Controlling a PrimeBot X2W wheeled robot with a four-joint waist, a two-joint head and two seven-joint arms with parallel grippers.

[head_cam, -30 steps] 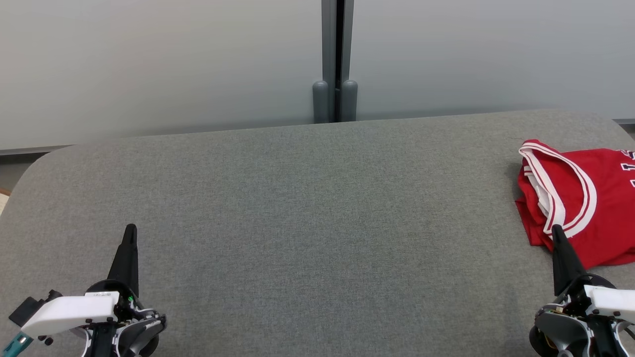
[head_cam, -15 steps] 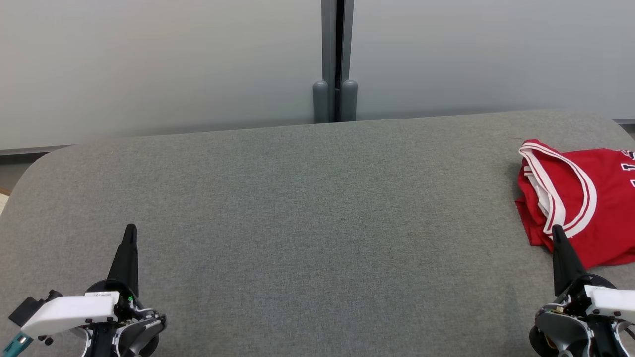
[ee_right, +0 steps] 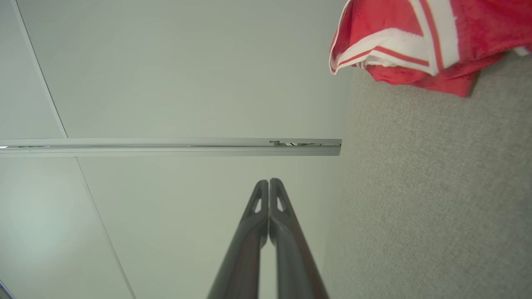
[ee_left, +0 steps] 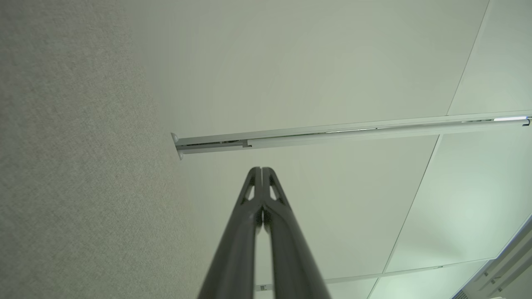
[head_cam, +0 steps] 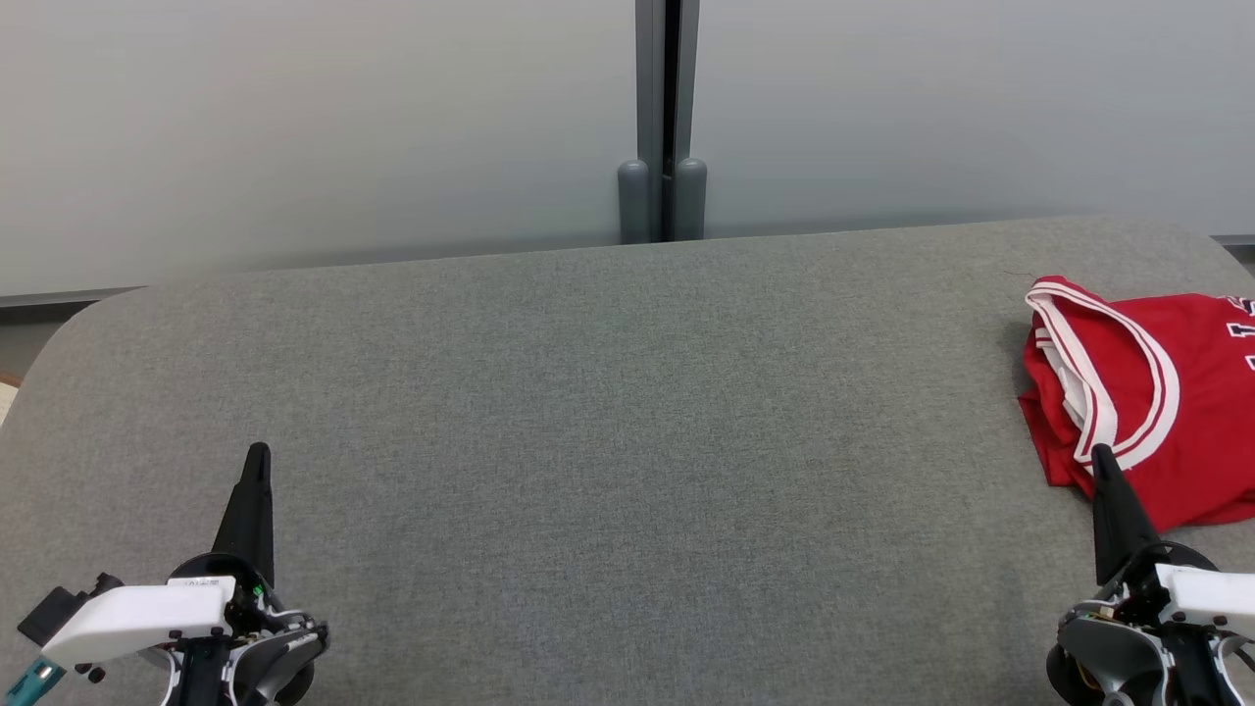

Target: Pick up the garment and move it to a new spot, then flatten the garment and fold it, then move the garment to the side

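A red sleeveless jersey [head_cam: 1167, 392] with white and red trim lies folded at the right edge of the grey fabric surface [head_cam: 627, 422], partly cut off by the frame. The right wrist view catches its trimmed edge [ee_right: 415, 37] at the top right. My right gripper [head_cam: 1100, 453] is shut with nothing in it, its tip just in front of the jersey's near edge. Over at the lower left my left gripper [head_cam: 258, 451] is shut and empty, far from the garment. Both wrist views show the fingers [ee_left: 262, 171] [ee_right: 268, 181] pressed together.
A pale wall with a grey vertical post [head_cam: 663, 118] runs behind the surface. The surface has rounded far corners, and its wide middle is bare grey fabric.
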